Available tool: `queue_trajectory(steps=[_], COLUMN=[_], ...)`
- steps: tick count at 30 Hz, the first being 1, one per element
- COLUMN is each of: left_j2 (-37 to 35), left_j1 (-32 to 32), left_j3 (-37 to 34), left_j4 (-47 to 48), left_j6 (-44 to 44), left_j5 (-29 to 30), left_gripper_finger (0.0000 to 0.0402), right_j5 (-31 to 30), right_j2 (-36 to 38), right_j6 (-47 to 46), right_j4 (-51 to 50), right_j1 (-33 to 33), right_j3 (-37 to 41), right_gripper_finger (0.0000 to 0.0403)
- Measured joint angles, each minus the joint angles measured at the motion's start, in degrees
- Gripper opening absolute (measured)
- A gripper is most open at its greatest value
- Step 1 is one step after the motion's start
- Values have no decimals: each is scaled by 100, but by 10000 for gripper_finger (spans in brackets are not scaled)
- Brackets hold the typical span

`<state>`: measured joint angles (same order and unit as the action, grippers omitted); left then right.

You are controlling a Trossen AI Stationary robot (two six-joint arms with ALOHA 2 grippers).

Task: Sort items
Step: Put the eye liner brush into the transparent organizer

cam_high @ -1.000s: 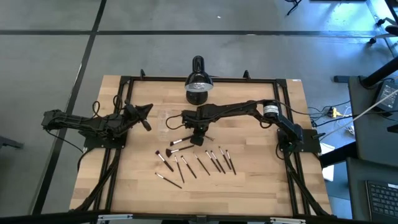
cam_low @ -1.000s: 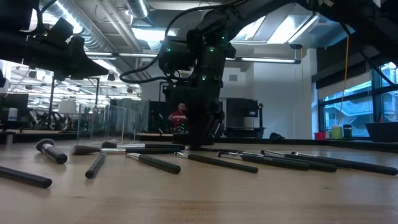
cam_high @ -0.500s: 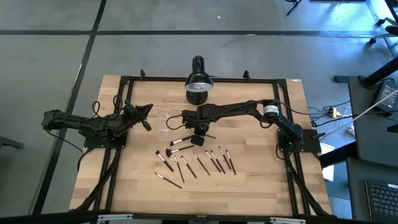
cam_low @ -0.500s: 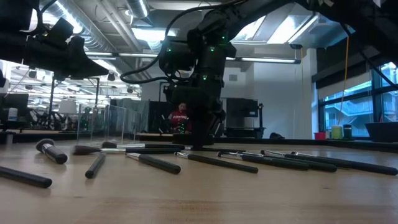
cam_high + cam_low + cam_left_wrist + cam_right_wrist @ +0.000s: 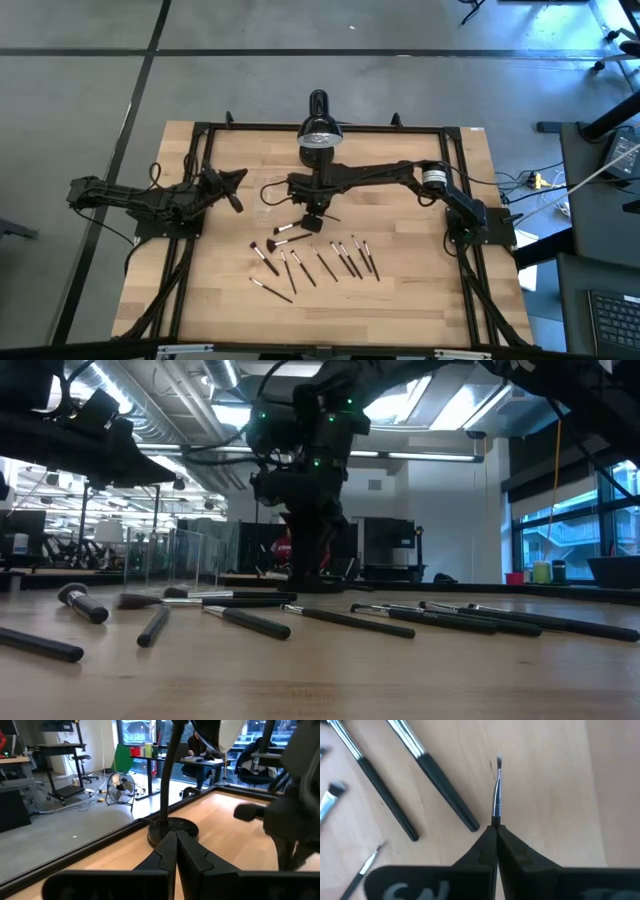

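Observation:
About a dozen thin dark-handled makeup brushes (image 5: 340, 258) lie flat on the wooden table, some in a row and others scattered to the left (image 5: 272, 291). In the low view they lie across the foreground (image 5: 250, 622). My right gripper (image 5: 313, 222) (image 5: 496, 827) hangs over the table's middle, just beyond the row, and is shut on one very thin brush (image 5: 497, 795). My left gripper (image 5: 240, 175) (image 5: 176, 840) waits shut above the table's left part, pointing toward the lamp. My right gripper pinches the thin brush by its dark handle (image 5: 495, 821) between the two fingertips, coming from above with the fingers along the brush. The silvery ferrule (image 5: 496, 800) and small tip (image 5: 498, 760) stick out past the fingertips. The gripper (image 5: 308, 575) stands raised off the table.
A black desk lamp (image 5: 318, 135) stands at the far middle edge, and its base (image 5: 172, 827) shows ahead of the left gripper. A clear box with dividers sits left of the right gripper. Bare wood lies along the near edge and on the right.
My right gripper has risen from the table and shifted slightly toward the far left, staying shut, with the thin brush in it. The other brushes have not moved.

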<state>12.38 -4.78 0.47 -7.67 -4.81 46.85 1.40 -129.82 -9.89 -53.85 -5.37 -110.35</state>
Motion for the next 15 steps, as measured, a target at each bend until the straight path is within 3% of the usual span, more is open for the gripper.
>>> queue_trajectory(steps=[10, 15], left_j2=[0, 0], left_j1=[0, 0], left_j3=[0, 0], left_j4=[177, 192], left_j6=[-239, -254], left_j5=[307, 281], left_gripper_finger=[6, 6], right_j5=[-73, -560], right_j2=[23, 138], right_j6=[-17, 104], right_j4=[522, 863], right_j1=[31, 163], right_j3=[-161, -161], right_gripper_finger=[11, 11])
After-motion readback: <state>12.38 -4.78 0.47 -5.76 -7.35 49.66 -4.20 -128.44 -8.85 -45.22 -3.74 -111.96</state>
